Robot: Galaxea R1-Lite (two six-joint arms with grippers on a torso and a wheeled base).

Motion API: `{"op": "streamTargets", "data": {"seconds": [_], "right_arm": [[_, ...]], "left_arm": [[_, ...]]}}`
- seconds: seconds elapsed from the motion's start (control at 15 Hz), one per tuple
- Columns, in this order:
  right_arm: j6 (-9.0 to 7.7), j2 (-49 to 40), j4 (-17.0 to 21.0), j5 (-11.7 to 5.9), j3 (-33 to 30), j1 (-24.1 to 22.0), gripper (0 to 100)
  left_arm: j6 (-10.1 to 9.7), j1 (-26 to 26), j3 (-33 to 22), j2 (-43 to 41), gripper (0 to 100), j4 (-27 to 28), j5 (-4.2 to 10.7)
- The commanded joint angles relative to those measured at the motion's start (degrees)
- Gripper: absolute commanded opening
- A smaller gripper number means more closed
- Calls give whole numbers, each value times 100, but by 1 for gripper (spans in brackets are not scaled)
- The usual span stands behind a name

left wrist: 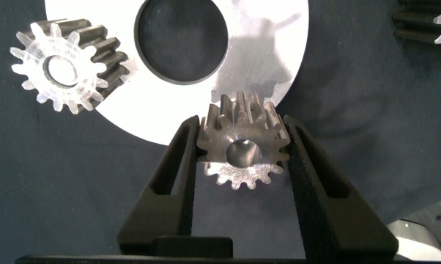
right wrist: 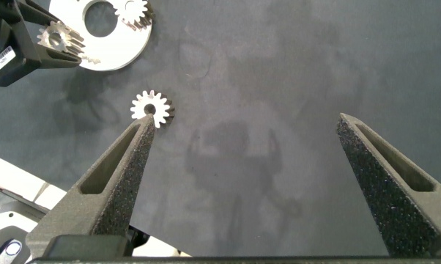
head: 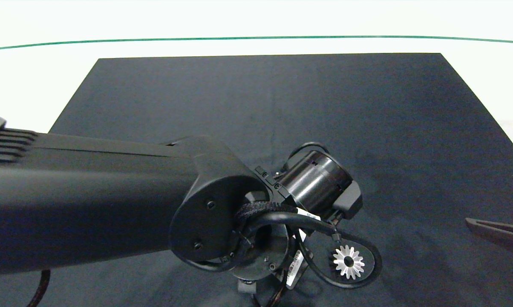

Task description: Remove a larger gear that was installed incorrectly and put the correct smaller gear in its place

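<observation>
The left gripper [left wrist: 242, 158] pinches the smaller gear [left wrist: 242, 143] above the round plate [left wrist: 279, 44], not yet seated; the larger gear [right wrist: 152, 108] lies removed on the mat, near the right gripper's [right wrist: 250, 158] spread jaws

Looking down at a dark mat [head: 282, 111] covering a white table [head: 35, 76], with a thin green line [head: 256, 38] curving along the far side.
</observation>
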Motion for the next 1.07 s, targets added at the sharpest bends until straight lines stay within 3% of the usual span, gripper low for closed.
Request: {"op": "streamTargets", "data": {"seconds": [0.07,1.07], "right_arm": [[-3,-4,19,-13,-7,2,100],[-3,-13,19,-13,-7,2,100]], "left_arm": [[-17,0,51,-10,19,47,14],[35,-35,-46,96,19,38,6]]}}
